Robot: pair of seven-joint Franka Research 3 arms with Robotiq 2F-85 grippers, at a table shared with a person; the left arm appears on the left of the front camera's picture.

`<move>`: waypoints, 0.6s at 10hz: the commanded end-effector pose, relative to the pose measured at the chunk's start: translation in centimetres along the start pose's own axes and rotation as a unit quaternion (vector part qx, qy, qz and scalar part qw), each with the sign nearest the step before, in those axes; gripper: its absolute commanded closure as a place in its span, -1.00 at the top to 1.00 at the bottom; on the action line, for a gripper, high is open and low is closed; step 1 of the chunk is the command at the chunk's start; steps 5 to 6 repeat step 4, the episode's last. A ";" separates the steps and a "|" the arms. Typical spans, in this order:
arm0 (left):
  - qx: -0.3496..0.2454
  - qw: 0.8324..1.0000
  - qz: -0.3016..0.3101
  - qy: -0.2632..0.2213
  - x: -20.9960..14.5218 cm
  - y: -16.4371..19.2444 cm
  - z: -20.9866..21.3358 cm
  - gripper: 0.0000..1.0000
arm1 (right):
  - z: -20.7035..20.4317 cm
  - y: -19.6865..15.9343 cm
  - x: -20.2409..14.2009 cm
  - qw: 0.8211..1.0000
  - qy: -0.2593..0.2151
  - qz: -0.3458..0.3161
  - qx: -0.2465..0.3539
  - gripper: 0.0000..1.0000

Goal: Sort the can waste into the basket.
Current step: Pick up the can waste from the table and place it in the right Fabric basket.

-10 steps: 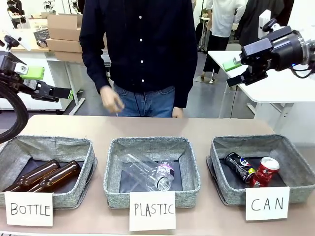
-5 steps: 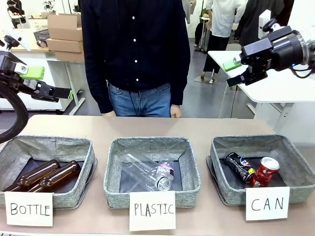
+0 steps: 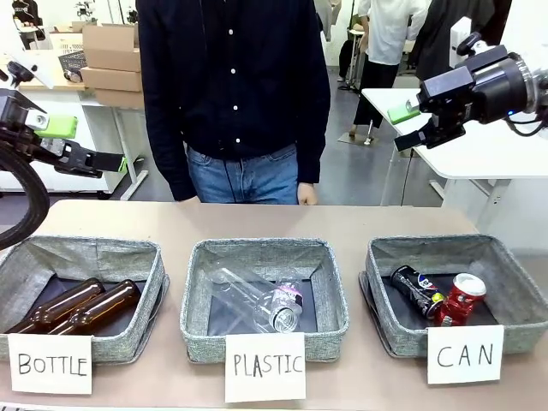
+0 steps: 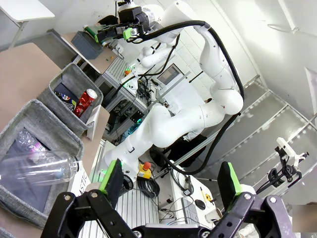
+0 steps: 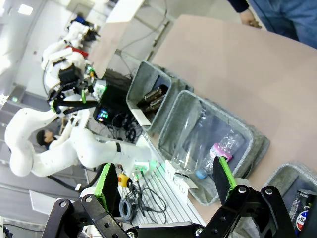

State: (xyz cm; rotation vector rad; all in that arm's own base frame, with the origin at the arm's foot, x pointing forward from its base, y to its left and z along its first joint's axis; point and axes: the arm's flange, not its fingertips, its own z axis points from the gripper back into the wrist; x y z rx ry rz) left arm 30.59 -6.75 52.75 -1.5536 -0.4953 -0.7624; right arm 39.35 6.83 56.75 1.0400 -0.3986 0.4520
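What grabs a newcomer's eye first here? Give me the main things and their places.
Three grey baskets line the table's near edge, carded BOTTLE, PLASTIC and CAN. In the CAN basket, on the right, lie the red can and the black can. Both grippers, left and right, hang open, high at the sides.

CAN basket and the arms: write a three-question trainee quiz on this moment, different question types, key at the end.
1. True or false: the red can and the black-and-blue can both lie in the CAN basket.
2. Which basket holds brown glass bottles? A) PLASTIC B) BOTTLE C) CAN
3. Fill in: the left gripper and right gripper are raised above the table, jaws ____.

Key: 1 true; 2 B; 3 open.
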 end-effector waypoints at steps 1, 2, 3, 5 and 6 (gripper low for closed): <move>-0.009 1.000 -0.009 -0.006 0.2 -0.2 0.1 1.00 | 0.0 -0.1 0.0 1.000 0.002 0.009 0.004 1.00; -0.009 1.000 -0.009 -0.006 0.2 -0.2 0.1 1.00 | 0.0 -0.1 0.0 1.000 0.002 0.009 0.004 1.00; -0.009 1.000 -0.009 -0.006 0.2 -0.2 0.1 1.00 | 0.0 -0.1 0.0 1.000 0.002 0.009 0.004 1.00; -0.009 1.000 -0.009 -0.006 0.2 -0.2 0.1 1.00 | 0.0 -0.1 0.0 1.000 0.002 0.009 0.004 1.00; -0.009 1.000 -0.009 -0.006 0.2 -0.2 0.1 1.00 | 0.0 -0.1 0.0 1.000 0.002 0.009 0.004 1.00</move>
